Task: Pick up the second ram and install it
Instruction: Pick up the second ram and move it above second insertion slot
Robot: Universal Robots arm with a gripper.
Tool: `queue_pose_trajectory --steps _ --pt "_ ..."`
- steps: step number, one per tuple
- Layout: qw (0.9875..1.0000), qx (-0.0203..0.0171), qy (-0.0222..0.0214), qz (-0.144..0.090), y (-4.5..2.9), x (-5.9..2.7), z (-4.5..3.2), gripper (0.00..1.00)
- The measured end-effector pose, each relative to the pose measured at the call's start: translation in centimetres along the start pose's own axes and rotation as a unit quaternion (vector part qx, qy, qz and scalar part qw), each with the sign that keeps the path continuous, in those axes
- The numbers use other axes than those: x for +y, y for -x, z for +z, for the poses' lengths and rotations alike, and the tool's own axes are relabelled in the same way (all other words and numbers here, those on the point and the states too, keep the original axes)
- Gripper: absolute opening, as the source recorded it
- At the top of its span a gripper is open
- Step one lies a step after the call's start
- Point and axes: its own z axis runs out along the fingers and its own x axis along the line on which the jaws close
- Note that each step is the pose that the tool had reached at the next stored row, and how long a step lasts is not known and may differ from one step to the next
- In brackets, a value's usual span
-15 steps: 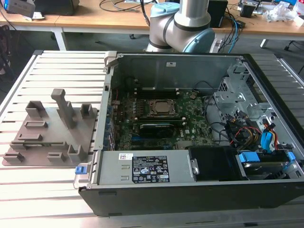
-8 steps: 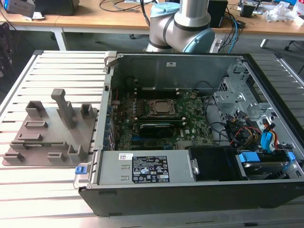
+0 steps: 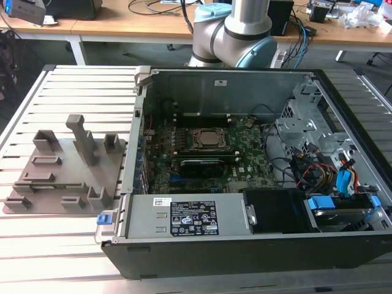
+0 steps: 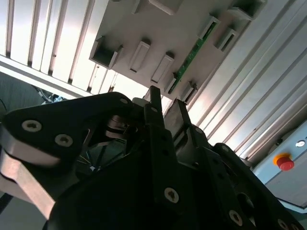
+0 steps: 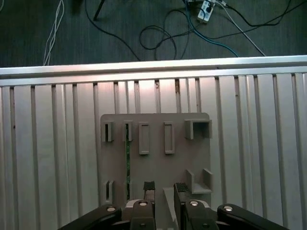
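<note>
The second ram [image 5: 128,154] is a slim green stick standing on edge in slots of a grey fixture plate [image 5: 158,165]; in the second wrist view the ram [image 4: 191,56] runs between two slot holders. My gripper [image 5: 164,188] hangs above the plate, off to one side of the stick and apart from it. In both wrist views its two dark fingers [image 4: 154,96] stand a little apart with nothing between them.
An open computer case [image 3: 245,245] sits at the exterior view's right, with a green motherboard [image 3: 245,168] and processor socket [image 3: 210,139] inside. The grey fixture [image 3: 61,177] lies at its left on a slatted metal table [image 3: 73,86]. Cables lie on the floor [image 5: 192,28].
</note>
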Motion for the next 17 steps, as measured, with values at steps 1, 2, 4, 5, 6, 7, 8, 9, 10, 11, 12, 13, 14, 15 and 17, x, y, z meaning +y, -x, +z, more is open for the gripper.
queue_pose_trajectory --steps 1,2,4,5,6,7,8,9,10,11,12,13,14,15,17 --pt "1.0 -0.0001 -0.0001 0.0 0.0 0.0 0.01 0.3" --pt "1.0 -0.0001 -0.0001 0.0 0.0 0.0 0.01 0.3" --pt "1.0 -0.0001 -0.0001 0.0 -0.01 0.0 0.04 0.3" --pt "1.0 -0.0001 -0.0001 0.0 -0.01 -0.01 0.09 0.3" --pt "1.0 -0.0001 -0.0001 0.0 -0.02 -0.01 0.26 0.3" --pt "1.0 -0.0001 -0.0001 0.0 -0.05 -0.02 0.48 0.3" --pt "1.0 -0.0001 0.0 0.0 -0.07 -0.03 0.63 0.3" --pt "1.0 -0.0001 0.0 0.0 -0.08 -0.04 0.74 0.3" --pt "1.0 -0.0001 -0.0001 0.0 -0.1 -0.05 0.88 0.3" --pt "1.0 -0.0001 0.0 0.0 -0.11 -0.05 0.98 0.3" --pt "1.0 0.0 0.0 0.0 -0.13 -0.06 1.11 0.3" --pt "1.0 -0.0001 -0.0001 0.0 -0.14 -0.07 1.23 0.3" --pt "1.0 0.0 0.0 0.0 -0.15 -0.07 1.32 0.3" --pt "1.0 -0.0001 0.0 0.0 -0.16 -0.07 1.4 0.3" --pt "1.0 -0.0001 0.0 0.0 -0.18 -0.08 1.53 0.3"
